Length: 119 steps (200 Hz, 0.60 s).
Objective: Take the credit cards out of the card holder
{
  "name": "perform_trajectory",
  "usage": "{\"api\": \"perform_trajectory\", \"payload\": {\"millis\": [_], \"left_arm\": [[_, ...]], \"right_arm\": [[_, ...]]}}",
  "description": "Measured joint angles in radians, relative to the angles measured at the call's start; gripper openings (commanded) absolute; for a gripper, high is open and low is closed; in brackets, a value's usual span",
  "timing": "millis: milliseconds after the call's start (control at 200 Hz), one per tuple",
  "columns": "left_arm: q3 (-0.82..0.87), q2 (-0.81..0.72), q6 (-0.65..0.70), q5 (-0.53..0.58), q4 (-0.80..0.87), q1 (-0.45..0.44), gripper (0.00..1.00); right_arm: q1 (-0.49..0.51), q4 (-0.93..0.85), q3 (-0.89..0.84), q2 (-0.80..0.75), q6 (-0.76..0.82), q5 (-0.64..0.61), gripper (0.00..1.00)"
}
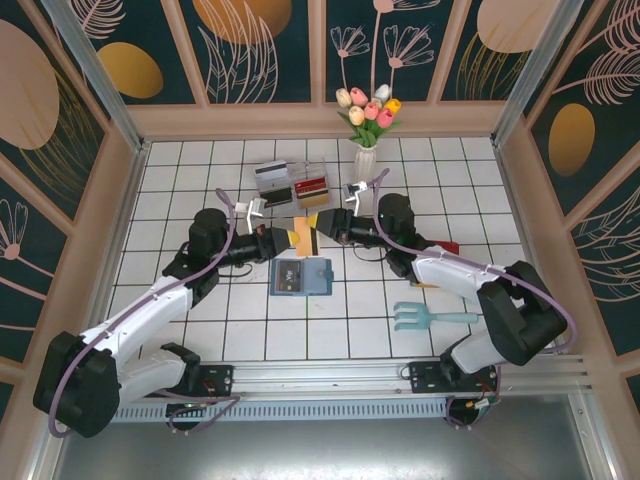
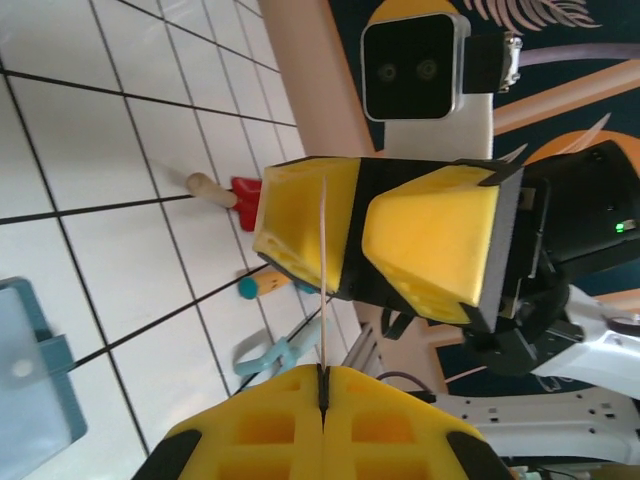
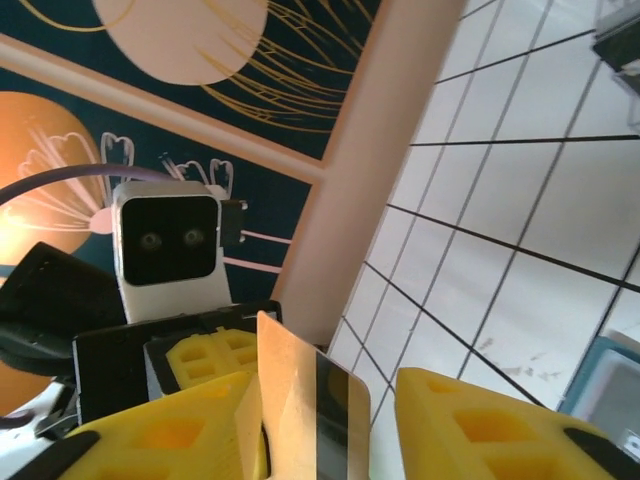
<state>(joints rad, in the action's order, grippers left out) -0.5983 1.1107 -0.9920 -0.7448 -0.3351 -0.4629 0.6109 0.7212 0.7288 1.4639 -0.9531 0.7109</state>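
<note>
Holding one tan-gold credit card [image 1: 306, 236] in the air with the left gripper [image 1: 296, 238], jaws pressed shut on its left edge. Facing it from the right with the right gripper [image 1: 318, 232], jaws apart on either side of the free edge. In the right wrist view, a clear gap between card and one finger [image 3: 480, 420], so no grip there yet. Long axis of the card lying front to back, across the line between the grippers; probably a handover, needing only a closing of the right jaws.

Below and just near of both grippers, the teal card holder [image 1: 300, 276], flat and open on the table [image 1: 180, 300], about equally close to both arms. Farther back, other cards already in a clear tray [image 1: 258, 172].

A dark card remains in the holder's left slot. From the left wrist, held card visible only as a thin edge.
</note>
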Motion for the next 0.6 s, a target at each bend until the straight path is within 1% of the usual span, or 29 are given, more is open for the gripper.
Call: {"api": "perform_trajectory", "payload": {"millis": [90,115,215,290,340,370,410,500,596], "left_arm": [[0.005,0.000,-0.032,-0.015,-0.044,0.000,0.00],[0.008,0.000,-0.042,-0.019,-0.058,0.000,0.00],[0.014,0.000,-0.077,-0.026,-0.088,0.000,0.00],[0.024,0.000,-0.105,-0.023,-0.107,0.004,0.12],[0.029,0.000,-0.124,-0.018,-0.133,0.005,0.26],[0.031,0.000,-0.136,-0.014,-0.145,0.005,0.33],[0.034,0.000,-0.158,-0.010,-0.165,0.005,0.37],[0.035,0.000,-0.187,0.003,-0.192,0.002,0.38],[0.038,-0.001,-0.204,0.029,-0.208,-0.002,0.36]], "right_arm": [[-0.002,0.035,0.000,0.005,-0.019,0.019,0.27],[-0.002,0.047,0.000,0.008,-0.026,0.024,0.22],[-0.003,0.086,0.000,0.013,-0.049,0.033,0.09],[-0.003,0.122,0.002,0.013,-0.069,0.040,0.04],[-0.003,0.144,0.001,0.014,-0.085,0.039,0.00],[-0.003,0.157,0.000,0.014,-0.100,0.035,0.00],[-0.003,0.180,-0.003,0.014,-0.113,0.023,0.00],[-0.001,0.227,-0.009,0.014,-0.153,-0.016,0.00],[0.005,0.272,-0.012,0.014,-0.192,-0.069,0.00]]}}
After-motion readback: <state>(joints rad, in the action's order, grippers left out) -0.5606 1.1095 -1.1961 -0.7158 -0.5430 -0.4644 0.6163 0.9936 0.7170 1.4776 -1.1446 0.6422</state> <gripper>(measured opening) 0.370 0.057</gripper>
